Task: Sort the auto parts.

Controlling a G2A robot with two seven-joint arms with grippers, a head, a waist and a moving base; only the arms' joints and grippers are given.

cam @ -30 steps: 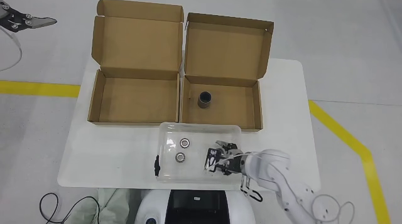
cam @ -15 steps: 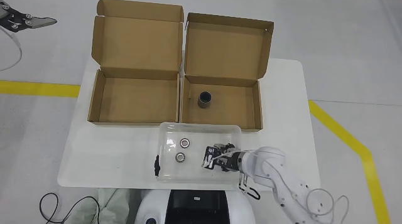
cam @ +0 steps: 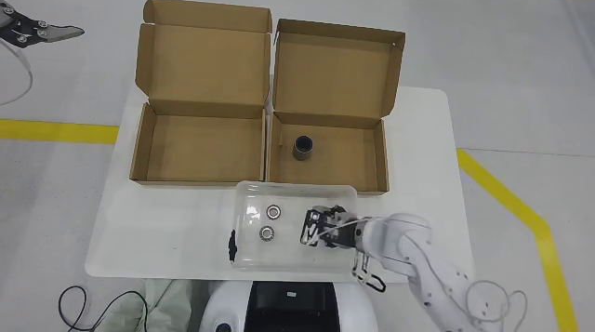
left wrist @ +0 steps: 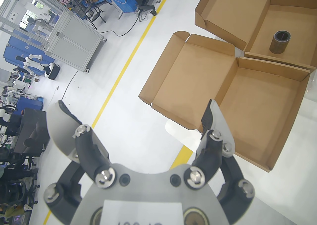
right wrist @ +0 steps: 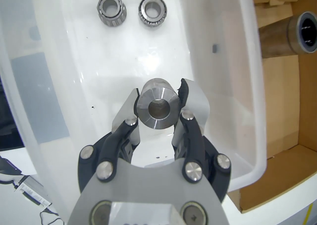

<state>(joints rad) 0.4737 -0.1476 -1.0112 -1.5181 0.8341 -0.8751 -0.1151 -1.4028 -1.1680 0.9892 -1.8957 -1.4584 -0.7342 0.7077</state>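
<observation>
Between my right gripper's (right wrist: 159, 91) fingers: bushing (right wrist: 158, 112), clamped, inside the tub (right wrist: 218, 37).
Ahead of its tips: two bearings (right wrist: 112, 11) (right wrist: 152, 12), side by side.
Beside it, past the tub wall: box (right wrist: 279, 102) holding a sleeve (right wrist: 284, 37).
My left gripper (left wrist: 135, 105): spread wide above the floor.

No text can be read for certain. On the body of the left tool (left wrist: 136, 112) sits a white label (left wrist: 141, 212); its dark characters are cut off at the edge and are not legible. The right tool (right wrist: 158, 97) carries a second white label (right wrist: 148, 213), with too little visible to read.
</observation>
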